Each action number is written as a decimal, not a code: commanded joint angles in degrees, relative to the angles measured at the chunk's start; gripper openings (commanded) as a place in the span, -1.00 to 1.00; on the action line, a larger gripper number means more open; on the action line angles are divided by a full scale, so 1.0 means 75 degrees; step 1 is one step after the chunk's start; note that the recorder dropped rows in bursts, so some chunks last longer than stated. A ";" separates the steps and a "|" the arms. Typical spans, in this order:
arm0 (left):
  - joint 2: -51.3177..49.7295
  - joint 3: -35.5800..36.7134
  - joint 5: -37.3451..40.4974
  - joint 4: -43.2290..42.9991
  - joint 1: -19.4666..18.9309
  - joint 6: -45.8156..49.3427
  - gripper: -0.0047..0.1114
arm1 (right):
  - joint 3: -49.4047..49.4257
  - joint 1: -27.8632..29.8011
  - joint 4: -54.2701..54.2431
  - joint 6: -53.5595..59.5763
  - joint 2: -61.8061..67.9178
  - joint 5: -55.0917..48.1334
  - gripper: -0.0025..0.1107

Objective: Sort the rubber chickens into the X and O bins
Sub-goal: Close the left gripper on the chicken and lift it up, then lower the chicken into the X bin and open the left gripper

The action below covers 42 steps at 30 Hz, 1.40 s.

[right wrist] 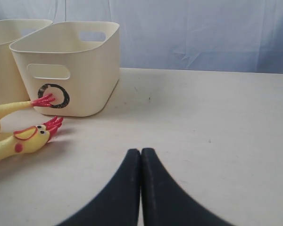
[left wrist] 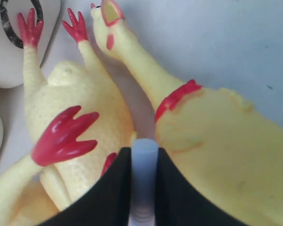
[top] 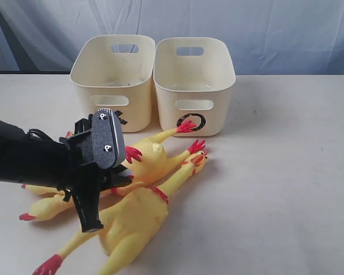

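i'm at the pick. my left fingers (left wrist: 119,169) hang over the heap of chickens, parted only a little, with something thin held in the slot, most likely part of a chicken. they sit in the gap between two bodies: the nearest chicken (left wrist: 217,136), the one with the red neck band, is just to one side, and the second chicken (left wrist: 80,108) is on the other, its feet reaching the o bin (top: 212,94).

to do this well i'd keep my left fingers closed on it as i lift. a red foot (left wrist: 61,136) from a third chicken (top: 46,207) lies on the second one and could drag along.

the x bin (top: 112,86) stands just beside the o bin, its mark mostly hidden. my right fingers (right wrist: 132,174) are pressed together, empty, well apart from the heap.
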<state>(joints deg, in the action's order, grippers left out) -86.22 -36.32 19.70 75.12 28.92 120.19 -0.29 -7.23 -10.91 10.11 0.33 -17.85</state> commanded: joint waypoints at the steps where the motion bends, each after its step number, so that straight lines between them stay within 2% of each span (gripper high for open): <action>1: 0.0270 0.0000 -0.0217 -0.0223 0.0043 0.0233 -0.92 | 0.0039 -0.0027 -0.0013 0.0014 -0.0044 0.0052 -0.96; 10: 0.1176 -0.0319 -0.0363 -0.0499 0.0043 0.0233 -0.92 | 0.0039 -0.0027 -0.0013 0.0014 -0.0044 0.0052 -0.96; 21: 0.2156 -0.0616 -0.2187 0.0003 0.0043 0.0233 -0.92 | 0.0039 -0.0027 -0.0013 0.0014 -0.0044 0.0052 -0.96; 27: 0.2422 -0.0934 -0.2801 0.0172 0.0043 0.0233 -0.92 | 0.0039 -0.0027 -0.0013 0.0014 -0.0044 0.0052 -0.96; 36: 0.2469 -0.1477 -0.3180 0.0054 0.0043 0.0233 -0.92 | 0.0039 -0.0027 -0.0013 0.0014 -0.0044 0.0052 -0.96; 42: 0.2469 -0.1982 -0.2994 0.0057 0.0043 0.0233 -0.92 | 0.0039 -0.0027 -0.0013 0.0014 -0.0044 0.0052 -0.96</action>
<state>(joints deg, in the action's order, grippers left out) -68.12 -50.04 -3.61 75.21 28.92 120.19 -0.29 -7.23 -10.91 10.11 0.33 -17.85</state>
